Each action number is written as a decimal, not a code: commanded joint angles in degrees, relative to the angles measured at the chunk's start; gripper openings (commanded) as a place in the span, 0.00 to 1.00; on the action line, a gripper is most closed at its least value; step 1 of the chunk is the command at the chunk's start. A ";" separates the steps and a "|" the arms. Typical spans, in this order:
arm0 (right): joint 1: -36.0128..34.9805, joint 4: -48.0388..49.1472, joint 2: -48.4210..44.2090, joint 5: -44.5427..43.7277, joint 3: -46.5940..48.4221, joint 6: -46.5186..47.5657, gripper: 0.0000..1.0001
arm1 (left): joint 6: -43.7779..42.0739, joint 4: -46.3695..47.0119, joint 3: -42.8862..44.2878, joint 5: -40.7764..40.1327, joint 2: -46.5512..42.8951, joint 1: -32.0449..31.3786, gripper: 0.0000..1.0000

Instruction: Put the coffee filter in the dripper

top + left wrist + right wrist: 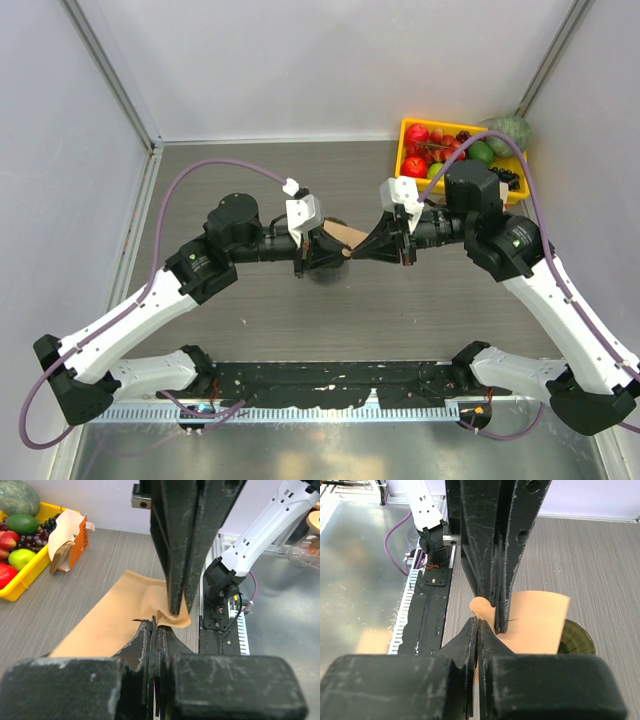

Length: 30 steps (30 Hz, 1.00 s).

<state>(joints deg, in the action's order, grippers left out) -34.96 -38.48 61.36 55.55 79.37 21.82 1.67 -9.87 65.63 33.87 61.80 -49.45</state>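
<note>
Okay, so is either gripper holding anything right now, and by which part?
Yes. The left gripper and the right gripper are both shut on the coffee filter, pinching the same corner at its edge.

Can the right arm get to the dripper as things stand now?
Probably yes. The dripper sits on the table below the left end effector, with that end effector and the coffee filter partly over it. But the right end effector is shut on the filter, as is the left end effector.

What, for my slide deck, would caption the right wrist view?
The right claw and left claw, both shut on the tan coffee filter, hold it over the dark dripper.
</note>
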 commanded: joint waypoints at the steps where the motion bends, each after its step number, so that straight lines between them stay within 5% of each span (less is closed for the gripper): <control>1: -0.64 -1.33 -1.86 1.05 0.79 1.38 0.05 | 1.49 1.69 2.49 -3.63 0.51 1.20 0.00; 16: -0.64 5.96 1.56 -6.15 2.62 -5.21 0.05 | -1.32 -0.24 1.17 2.78 -0.63 -2.49 0.00; 30: -3.36 -4.85 1.83 -5.97 5.17 8.23 0.05 | 0.26 -2.26 2.58 -1.00 1.13 0.23 0.00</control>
<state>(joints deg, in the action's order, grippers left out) -36.88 -41.36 63.16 51.13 80.77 25.39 -0.05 -13.13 65.67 32.73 62.08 -49.45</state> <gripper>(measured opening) 0.060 0.032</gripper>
